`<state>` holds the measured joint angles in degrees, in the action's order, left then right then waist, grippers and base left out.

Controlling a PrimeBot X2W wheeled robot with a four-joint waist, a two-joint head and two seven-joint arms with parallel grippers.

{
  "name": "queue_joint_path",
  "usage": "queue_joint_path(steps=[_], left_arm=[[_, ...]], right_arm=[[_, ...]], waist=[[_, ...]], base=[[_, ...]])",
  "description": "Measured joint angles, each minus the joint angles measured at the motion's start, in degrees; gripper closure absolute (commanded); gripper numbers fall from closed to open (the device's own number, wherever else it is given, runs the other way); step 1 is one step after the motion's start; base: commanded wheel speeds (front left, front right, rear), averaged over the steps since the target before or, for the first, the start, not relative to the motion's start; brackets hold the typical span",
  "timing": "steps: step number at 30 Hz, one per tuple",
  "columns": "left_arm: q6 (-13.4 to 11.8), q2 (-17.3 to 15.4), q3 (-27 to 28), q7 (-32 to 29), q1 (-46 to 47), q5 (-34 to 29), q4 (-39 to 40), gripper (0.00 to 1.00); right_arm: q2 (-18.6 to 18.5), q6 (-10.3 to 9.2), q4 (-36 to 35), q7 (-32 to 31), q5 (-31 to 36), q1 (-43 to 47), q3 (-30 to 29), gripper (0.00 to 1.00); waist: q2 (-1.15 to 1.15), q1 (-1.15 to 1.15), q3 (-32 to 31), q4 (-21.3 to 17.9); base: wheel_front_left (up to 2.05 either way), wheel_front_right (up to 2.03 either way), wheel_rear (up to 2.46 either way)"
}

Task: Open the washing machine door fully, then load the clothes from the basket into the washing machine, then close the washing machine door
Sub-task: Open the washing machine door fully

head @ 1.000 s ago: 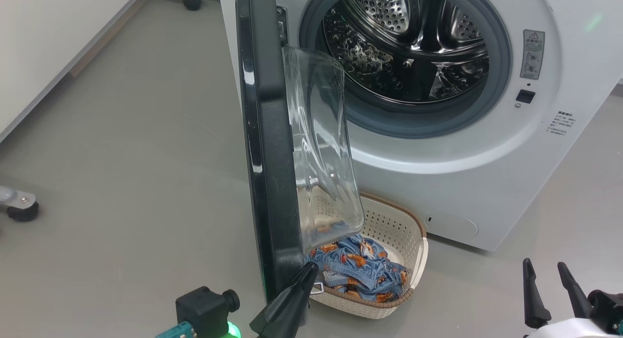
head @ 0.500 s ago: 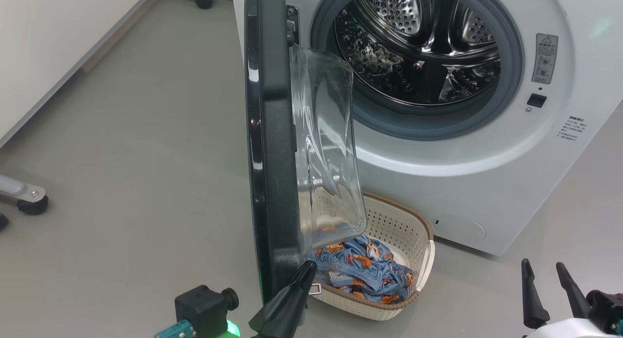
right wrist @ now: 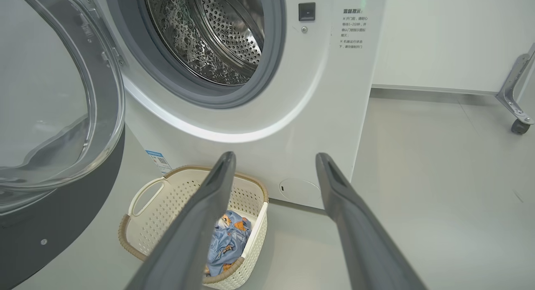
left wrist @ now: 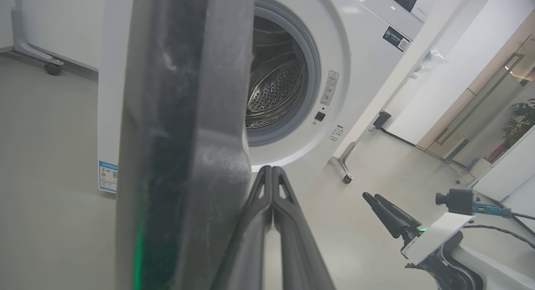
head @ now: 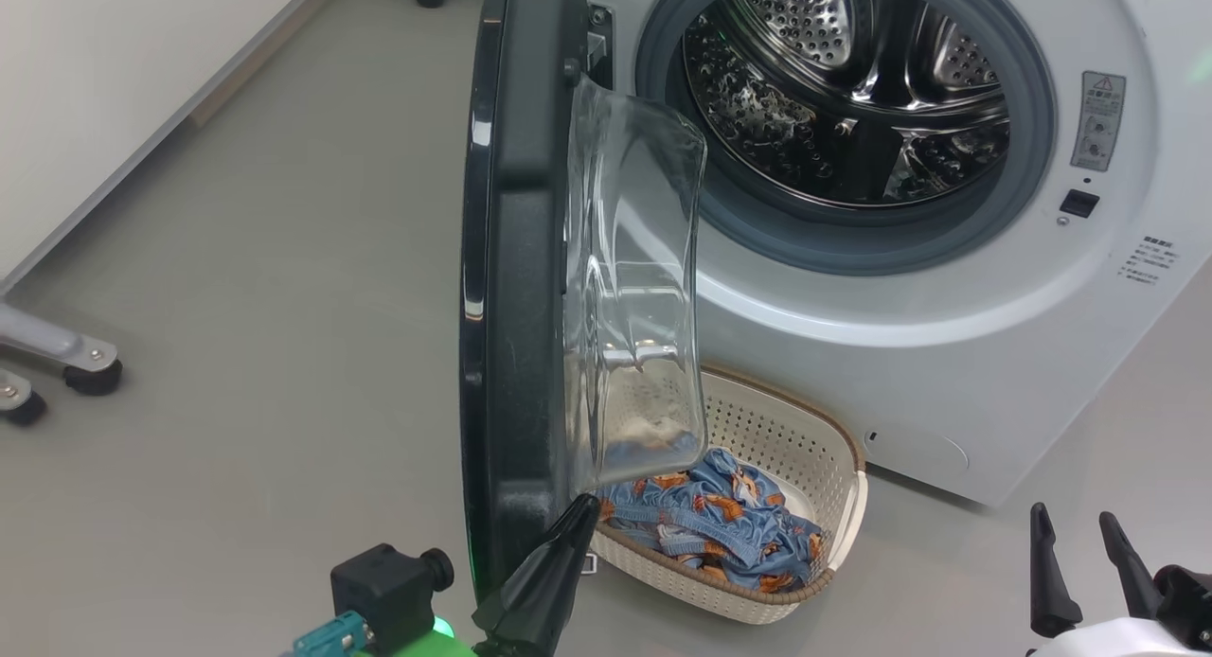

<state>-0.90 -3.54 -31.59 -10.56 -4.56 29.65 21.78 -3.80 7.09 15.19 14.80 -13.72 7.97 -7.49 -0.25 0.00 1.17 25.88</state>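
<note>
**Speaker A:** Where do our grippers stand?

**Speaker B:** Our left gripper [head: 579, 511] has its two dark fingers pressed together on nothing. The tip lies at the lower edge of the washing machine door [head: 516, 307], whose black rim rises just left of those jaws. We cannot tell whether it touches. Our right gripper [head: 1074, 517] is well off to the right, with its jaws wide apart and empty.

**Speaker A:** And the things we have to handle?

**Speaker B:** The door stands edge-on to us, roughly square to the front of the washing machine [head: 947, 354]. We judge it only partly open. Its clear glass bowl bulges to the right of the left jaws, over the near end of the basket [head: 757, 420]. Seen along the right jaws, the basket lies beyond and below them on the floor. The clothes [head: 720, 520] are heaped inside it, light blue with orange figures.

**Speaker A:** What could go wrong from here?

**Speaker B:** We see three risks.
- **Slipping:** a closed fingertip on a glossy curved rim has little purchase. If we push outward it may slide off, and the door could swing back.
- **Striking the glass:** while the door is half open, the bowl overhangs the basket. Our right jaws could hit it on the way down to the clothes.
- **Snagging:** the basket sits close under the door, so a loose garment could catch on the rim.
</note>
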Motion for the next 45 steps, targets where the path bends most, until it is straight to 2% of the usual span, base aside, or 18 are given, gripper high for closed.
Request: queue_joint_path(steps=[16, 45], left_arm=[[-2.3, 0.0, 4.3, 1.6, 0.8, -0.5, -2.3, 1.0], [-4.4, -0.2, 16.2, 7.7, 3.8, -1.4, -11.8, 1.0]], right_arm=[[-0.1, 0.0, 0.0, 0.0, 0.0, 0.0, 0.5, 0.0], [-1.1, 0.0, 0.8, 0.0, 0.0, 0.0, 1.1, 0.0]], waist=[[0.0, 0.0, 0.7, 4.2], [0.0, 0.0, 0.3, 3.9]], base=[[0.0, 0.0, 0.0], [0.0, 0.0, 0.0]])
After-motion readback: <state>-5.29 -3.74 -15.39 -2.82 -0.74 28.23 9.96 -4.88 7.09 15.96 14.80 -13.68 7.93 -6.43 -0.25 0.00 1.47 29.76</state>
